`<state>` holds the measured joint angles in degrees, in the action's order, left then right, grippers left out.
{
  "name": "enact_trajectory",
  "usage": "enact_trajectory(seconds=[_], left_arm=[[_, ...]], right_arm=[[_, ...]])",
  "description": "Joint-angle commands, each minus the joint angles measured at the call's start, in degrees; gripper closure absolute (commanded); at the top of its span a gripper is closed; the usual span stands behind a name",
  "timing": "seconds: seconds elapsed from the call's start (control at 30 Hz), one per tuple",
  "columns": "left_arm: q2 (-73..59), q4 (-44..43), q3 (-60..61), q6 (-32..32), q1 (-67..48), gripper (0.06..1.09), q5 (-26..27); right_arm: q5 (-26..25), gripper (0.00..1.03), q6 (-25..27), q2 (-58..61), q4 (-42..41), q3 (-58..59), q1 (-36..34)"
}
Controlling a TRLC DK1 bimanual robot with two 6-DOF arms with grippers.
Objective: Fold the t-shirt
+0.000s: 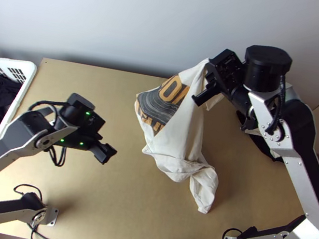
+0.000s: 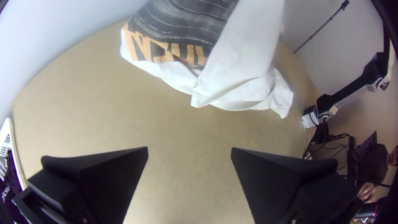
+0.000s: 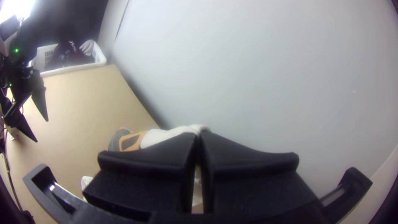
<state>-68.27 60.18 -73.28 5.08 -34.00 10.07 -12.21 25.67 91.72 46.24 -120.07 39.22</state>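
I have the t-shirt (image 1: 184, 133) pinched at its upper end in the right fingers (image 3: 166, 153), near the surface's (image 1: 96, 207) far edge, its long axis running from there toward the near edge, lower part bunched. My left fingers (image 2: 103, 178) stand wide and empty, apart on its left-edge side; a second grasp likely means travel rightward to the loose cloth.

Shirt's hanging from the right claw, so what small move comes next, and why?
I'd probably bring the left claw to the printed side of the shirt and grip there. The left claw is open and empty, while the right claw pinches only one part, so the rest hangs loose and creased.
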Motion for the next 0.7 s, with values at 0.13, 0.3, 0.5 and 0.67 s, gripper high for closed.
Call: enact_trajectory(seconds=[0.13,0.3,0.5,0.67], left_arm=[[-5.5,-7.2,1.1,-1.4,-3.4,0.11,-0.3],[-10.6,-11.8,1.7,-1.5,-5.2,0.11,-0.3],[-16.4,-18.1,0.8,-1.1,-7.5,0.11,-0.3],[-21.1,-20.4,-0.6,-0.6,-8.0,0.11,-0.1]], right_arm=[[-2.8,1.0,1.4,-0.4,4.6,-4.0,0.0],[-2.9,1.0,1.2,-0.6,6.4,-3.7,-0.6],[-3.8,1.0,1.6,-0.6,8.3,-3.7,-1.3],[-4.3,1.0,1.6,-0.5,9.1,-3.4,-1.7]])
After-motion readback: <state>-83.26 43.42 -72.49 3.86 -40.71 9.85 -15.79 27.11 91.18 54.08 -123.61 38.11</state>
